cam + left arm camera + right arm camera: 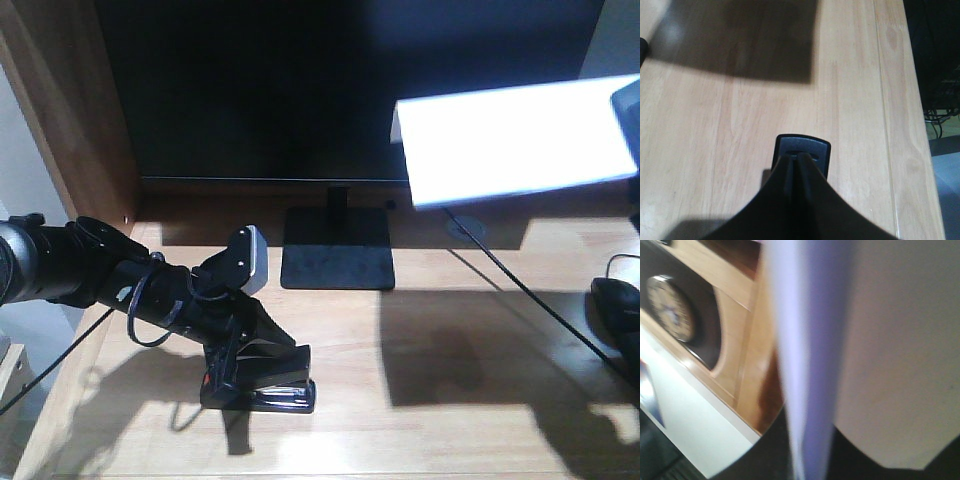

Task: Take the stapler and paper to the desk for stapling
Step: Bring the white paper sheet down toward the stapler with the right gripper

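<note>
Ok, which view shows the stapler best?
The exterior front view: the stapler shows full-length and side-on, clamped in the left gripper. The left wrist view shows only its end past the fingers; the right wrist view shows none, mostly the paper.

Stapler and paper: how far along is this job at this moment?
Looks done: the stapler appears to rest on the desk, with the left hand closed on it. In hand: the paper is held above the desk's right side by the right hand, and its shadow falls on the wood. Left: lay the paper down, then staple.
</note>
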